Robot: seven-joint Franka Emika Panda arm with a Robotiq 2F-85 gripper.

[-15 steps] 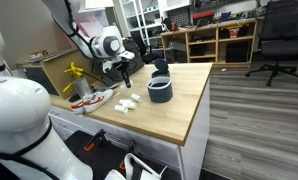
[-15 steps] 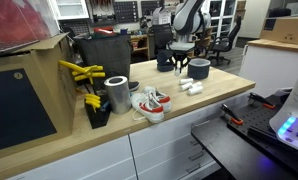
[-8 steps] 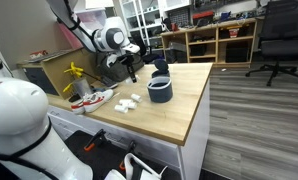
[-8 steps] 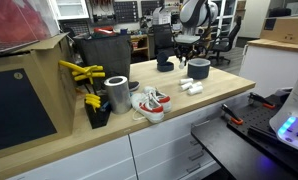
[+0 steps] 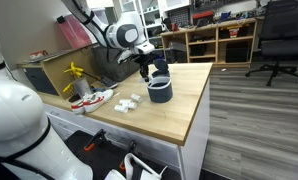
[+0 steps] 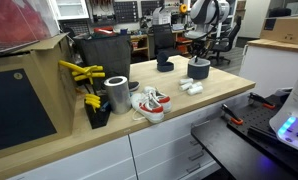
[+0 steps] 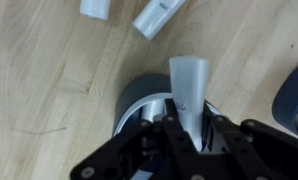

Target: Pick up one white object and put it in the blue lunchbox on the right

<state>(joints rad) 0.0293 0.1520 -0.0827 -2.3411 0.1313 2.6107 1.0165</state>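
I have fingers (image 7: 217, 134) clamped on white piece (image 7: 189, 82), its end poking past tips. Piece hangs at lunchbox (image 5: 161, 92) rim, not yet clear of it. Spare white pieces (image 5: 129, 102) on surface (image 5: 179, 118) near lunchbox.

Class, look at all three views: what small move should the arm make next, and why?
Probably a small sideways nudge to centre the claw over the blue lunchbox. The claw is shut on a white piece at the tub's rim. In the wrist view the tub sits slightly to one side of the piece, so releasing now might catch the rim.
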